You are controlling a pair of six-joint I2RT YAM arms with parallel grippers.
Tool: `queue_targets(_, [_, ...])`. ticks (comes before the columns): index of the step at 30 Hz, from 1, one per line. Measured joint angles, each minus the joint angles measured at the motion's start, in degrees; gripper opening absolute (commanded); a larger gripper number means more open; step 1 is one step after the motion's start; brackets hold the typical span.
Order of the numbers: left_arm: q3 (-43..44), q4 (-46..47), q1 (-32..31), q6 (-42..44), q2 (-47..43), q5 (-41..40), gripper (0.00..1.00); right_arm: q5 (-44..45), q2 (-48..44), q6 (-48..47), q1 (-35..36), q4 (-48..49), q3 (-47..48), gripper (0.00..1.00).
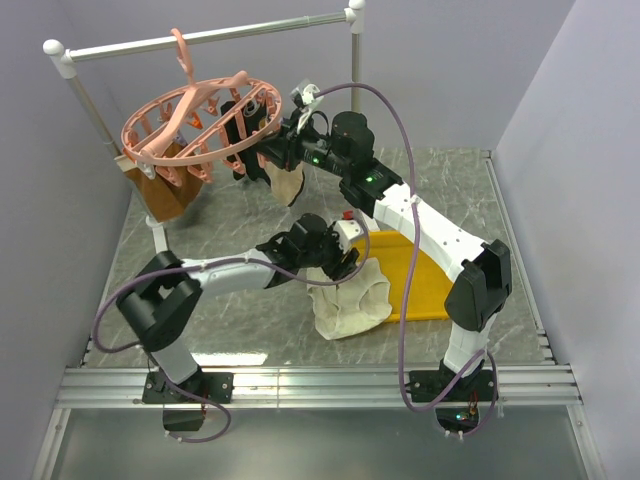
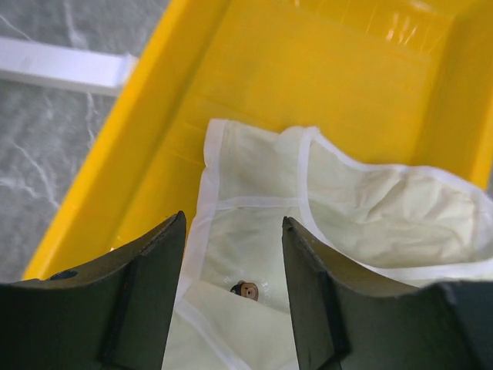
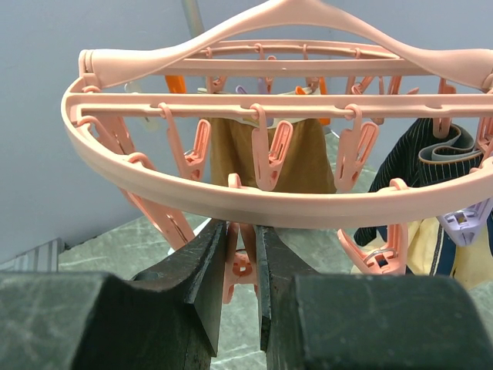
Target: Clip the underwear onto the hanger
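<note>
Underwear [image 1: 350, 300] is not yet clipped, so I judge the task barely under way: the pale briefs lie heaped at the left end of the yellow tray [image 1: 425, 290], seeming to spill over its edge towards the table.

At far left the hanger [image 1: 200, 125] hangs tilted from the rail [image 1: 200, 38], with a brown garment [image 1: 165, 195] hanging under its left side and a tan garment [image 1: 287, 185] hanging towards its right. What I have left is to grasp the briefs, lift them across to the ring and get a clip onto the fabric.

My left gripper [image 1: 335, 262] sits low over the heap. From its wrist camera the jaws stand well apart with the cream fabric below and between them. I see nothing pinched, and I cannot tell whether the fingertips touch the cloth.

My right gripper [image 1: 255, 150] is up at the hanger's right side. Its wrist camera shows the jaws drawn in close on a pink clip [image 3: 240, 270] hanging under the ring's near rim, pinching it from both sides. I take that as readying this clip for the briefs.
</note>
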Motion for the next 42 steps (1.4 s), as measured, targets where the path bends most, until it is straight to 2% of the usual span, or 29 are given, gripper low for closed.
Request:
queue_targets(7, [5.92,-0.28,0.17,0.09,10.32,0.66,0.58,-0.02,0.00,0.00,-0.11,0.04,0.02,0.00])
queue_targets(16, [11.13,-4.26,0.31,0.66,16.81,1.25,0.59,-0.04,0.00,0.00,-0.50,0.04,0.02,0.00])
queue_targets(26, [13.66,-11.34,0.26,0.74,19.32,-0.63,0.58,-0.04,0.00,0.02,-0.79,0.04,0.02,0.00])
queue_targets(42, [16.37,-15.37,1.16,-2.08,20.04,-1.97,0.55,-0.20,0.00,0.02,-1.11,0.07,0.02,0.00])
